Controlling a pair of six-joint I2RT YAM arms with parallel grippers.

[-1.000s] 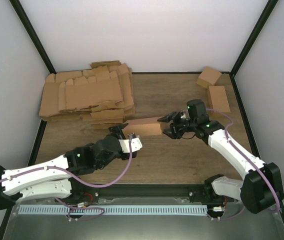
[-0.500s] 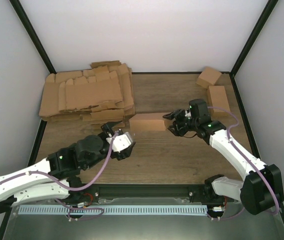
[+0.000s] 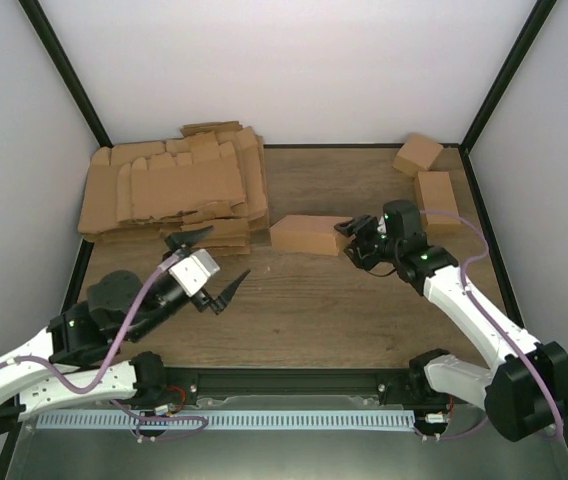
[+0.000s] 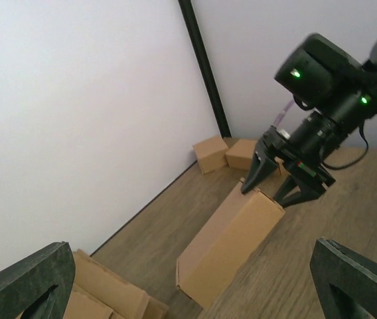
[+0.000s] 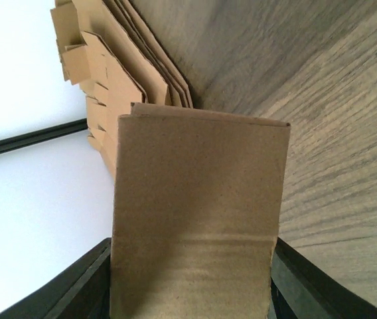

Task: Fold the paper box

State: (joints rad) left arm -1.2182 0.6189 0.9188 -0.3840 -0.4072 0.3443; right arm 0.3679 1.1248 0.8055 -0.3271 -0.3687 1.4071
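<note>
From the right wrist, the paper box [image 5: 195, 219] runs off the frame at 6 o'clock, its near end unseen. The right gripper [image 4: 268, 194] shows there only as dark slivers at 5 and 7. The pile of blanks [image 5: 119, 73] is cut off at 12. From the left wrist, the left gripper [image 3: 222, 253] has its fingers [image 4: 26, 286] clipped at 5 and 7 o'clock.

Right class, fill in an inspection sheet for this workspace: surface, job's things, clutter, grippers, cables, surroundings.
Surface: wooden table.
Job's things: paper box, a closed oblong held above the table.
Clutter: pile of flat blanks far left; folded box and second box far right.
Grippers: left gripper open, raised, holding nothing; right gripper closed on the paper box's right end.
Cables: purple cable looping along each arm.
Surroundings: white walls, black frame posts.
</note>
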